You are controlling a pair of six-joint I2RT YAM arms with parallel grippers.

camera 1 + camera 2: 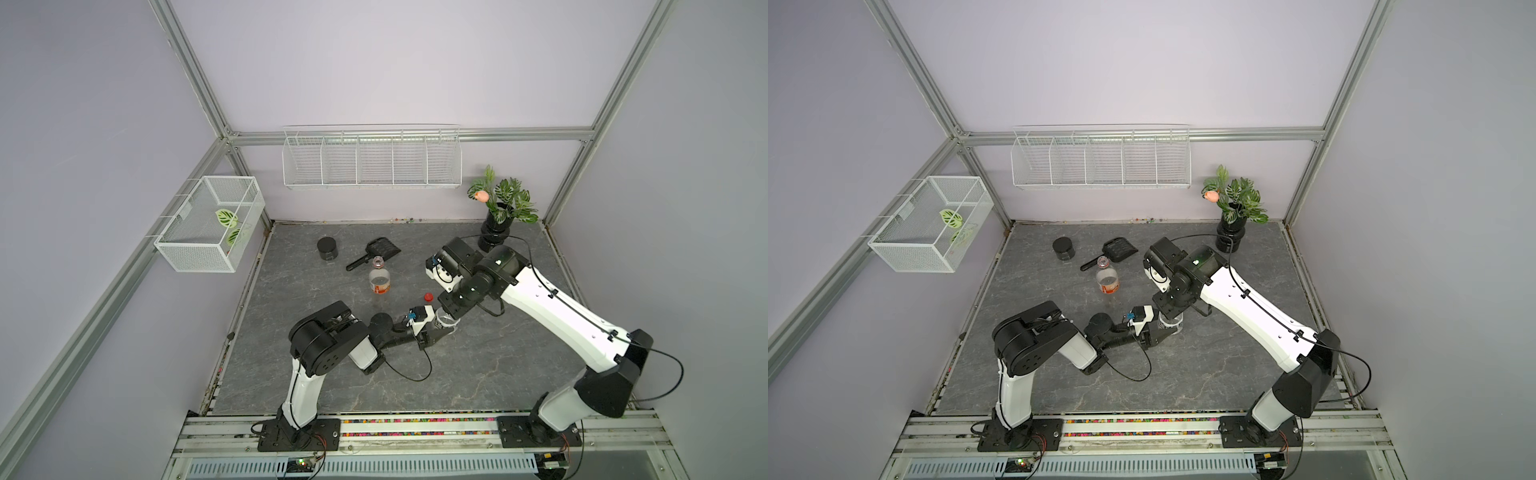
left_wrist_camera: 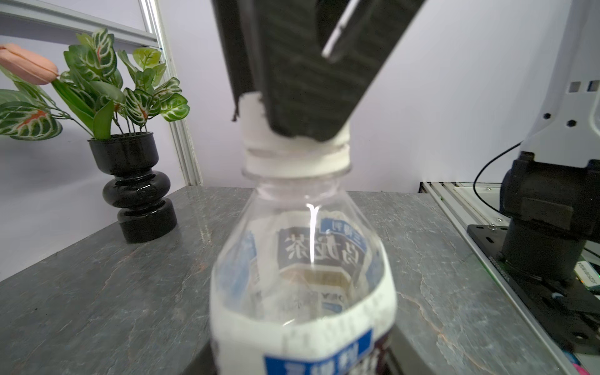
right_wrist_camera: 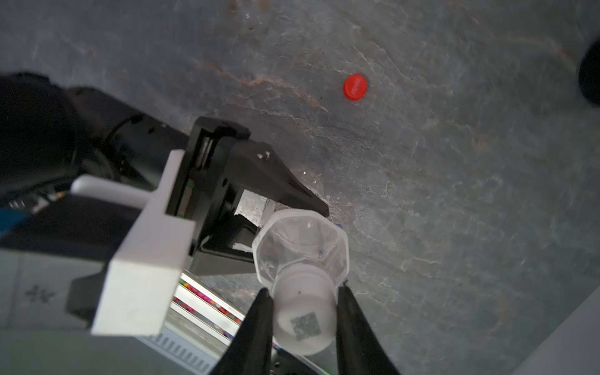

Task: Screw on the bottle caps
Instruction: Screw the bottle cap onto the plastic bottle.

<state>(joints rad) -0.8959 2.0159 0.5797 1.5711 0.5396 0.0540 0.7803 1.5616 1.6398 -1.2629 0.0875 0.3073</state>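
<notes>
Near the clamped bottle (image 2: 302, 259), red cap (image 1: 428, 296), scoop (image 1: 376, 251), black jar (image 1: 327, 248)

White link shells and black drum-shaped joint housings on left arm (image 1: 301, 390); ring of small holes on one housing face. Trails a thin black cable loop (image 1: 415, 379) at the wrist. Same white-and-black build on right arm (image 1: 552, 320); carries a clipped black cable (image 1: 611, 333) along the long white link, dark screw holes beside it. Sits bolted on black base plates (image 1: 328, 432). On left gripper (image 1: 1166, 331): tapered black fingers (image 3: 276, 175), blocky white camera bracket (image 3: 143, 276), blue connector (image 1: 411, 318). On right gripper (image 3: 303, 290): matte black fingers (image 2: 308, 81), finely ribbed.
</notes>
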